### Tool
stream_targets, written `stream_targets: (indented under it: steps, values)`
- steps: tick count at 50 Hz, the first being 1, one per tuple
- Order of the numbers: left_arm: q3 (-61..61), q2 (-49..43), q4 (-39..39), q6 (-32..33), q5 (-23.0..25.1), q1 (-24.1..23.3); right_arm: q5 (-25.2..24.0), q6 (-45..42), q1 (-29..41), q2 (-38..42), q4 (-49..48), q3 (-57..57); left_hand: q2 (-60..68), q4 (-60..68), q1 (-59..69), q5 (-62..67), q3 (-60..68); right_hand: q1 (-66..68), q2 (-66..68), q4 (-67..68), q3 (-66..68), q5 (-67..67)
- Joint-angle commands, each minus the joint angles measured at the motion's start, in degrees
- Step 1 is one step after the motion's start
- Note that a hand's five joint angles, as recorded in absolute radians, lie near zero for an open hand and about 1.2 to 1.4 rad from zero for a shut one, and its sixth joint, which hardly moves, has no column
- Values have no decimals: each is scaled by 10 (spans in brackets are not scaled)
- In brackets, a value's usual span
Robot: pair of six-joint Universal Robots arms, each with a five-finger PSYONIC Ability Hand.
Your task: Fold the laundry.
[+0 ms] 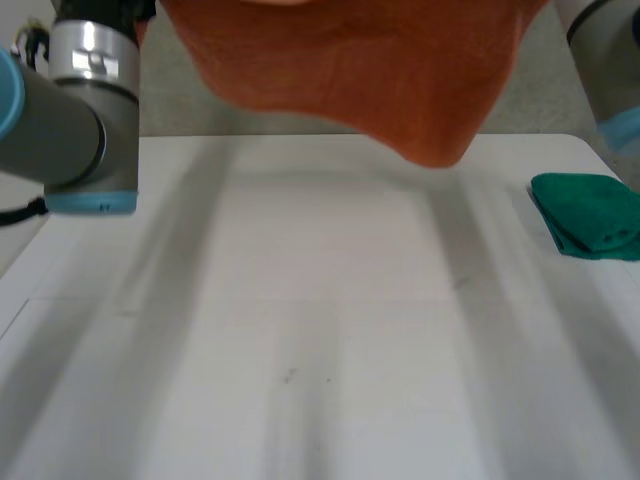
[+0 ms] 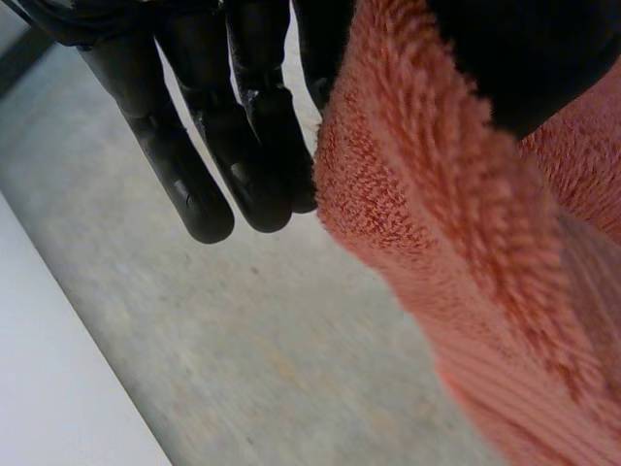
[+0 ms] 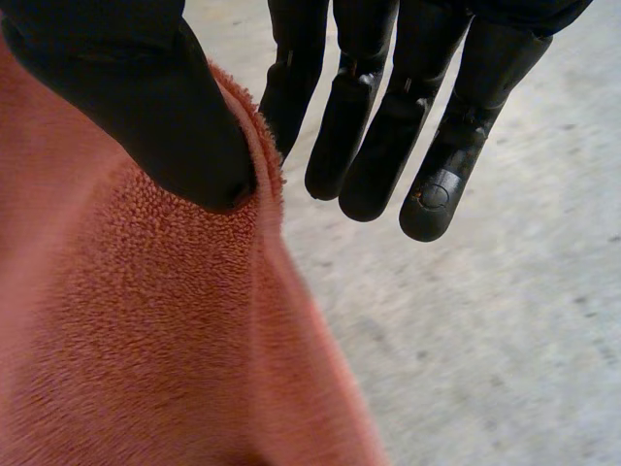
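The orange towel (image 1: 380,70) hangs in the air above the far edge of the white counter (image 1: 300,340), and its lowest part comes down to a rounded tip which does not touch the counter. In the left wrist view, the left hand (image 2: 247,126) grasps the towel (image 2: 437,243) at its edge: the thumb (image 2: 524,58) presses the thick border against the nearest of the fingers (image 2: 325,49), while the other fingers are straight and free beside the cloth. In the right wrist view, the right hand (image 3: 374,116) grasps the towel (image 3: 146,320) in the same manner: its thumb (image 3: 146,97) lies on the edge of the cloth and pinches it, and the rest of the fingers (image 3: 451,146) are stretched out with nothing in them. Below both hands there is the grey floor (image 2: 243,340). A green cloth (image 1: 590,215), folded, lies on the counter near its right edge, well apart from the towel. The left arm (image 1: 70,120) stands over the left side of the counter.
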Motion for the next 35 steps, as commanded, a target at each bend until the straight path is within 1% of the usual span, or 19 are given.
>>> stream_targets:
  steps: [1,3,6,7,9,12,13,16,17,18,22,23,24,30,35]
  values:
    - [-172,38,-24,-1,2,10,-65,-20,-8,-63,21,210,112,111,142,132,116,231,127,119,124,131]
    - [-209,41,-26,0,4,13,-82,-41,-8,-76,28,281,112,111,142,132,116,231,127,119,124,131]
    - [-274,39,-26,3,5,15,-91,-64,-8,-80,36,353,112,111,142,132,116,231,127,119,124,131]
    - [-288,38,-26,3,5,15,-97,-77,-8,-81,40,400,112,111,142,132,116,231,127,119,124,131]
    - [-325,32,-26,3,6,17,-100,-89,-7,-81,41,443,112,111,142,132,116,231,127,119,124,131]
    - [-355,20,-22,5,7,15,-101,-102,-4,-71,37,505,60,60,90,81,64,231,127,119,124,131]
    - [-367,1,-23,5,6,16,-100,-103,-3,-67,35,516,22,21,52,42,25,231,127,119,124,131]
    - [-375,-35,-27,8,6,15,-104,-103,-3,-31,27,541,-57,-58,-27,-37,-54,231,127,119,124,131]
    - [-377,-52,-32,13,6,16,-105,-102,-2,-24,26,543,-121,-122,-91,-101,-117,231,127,119,124,131]
    - [-378,-57,-34,16,6,17,-105,-101,-2,-17,27,547,-150,-150,-120,-129,-146,231,127,119,124,131]
    - [-380,-61,-48,29,6,30,-105,-95,-4,-13,26,555,-301,-302,-271,-281,-298,231,127,119,124,131]
    - [-381,-60,-50,30,5,34,-105,-94,-5,-13,25,557,-347,-347,-316,-326,-343,231,127,119,124,131]
    - [-381,-57,-55,30,5,38,-105,-93,-5,-14,25,558,-419,-419,-388,-398,-415,231,127,119,124,131]
    - [-387,-21,-82,21,2,54,-106,-55,-9,-20,24,564,-542,-543,-512,-522,-538,231,127,119,124,131]
    - [-398,9,-116,0,2,72,-107,-18,-22,-30,15,577,-547,-548,-517,-527,-544,231,127,119,124,131]
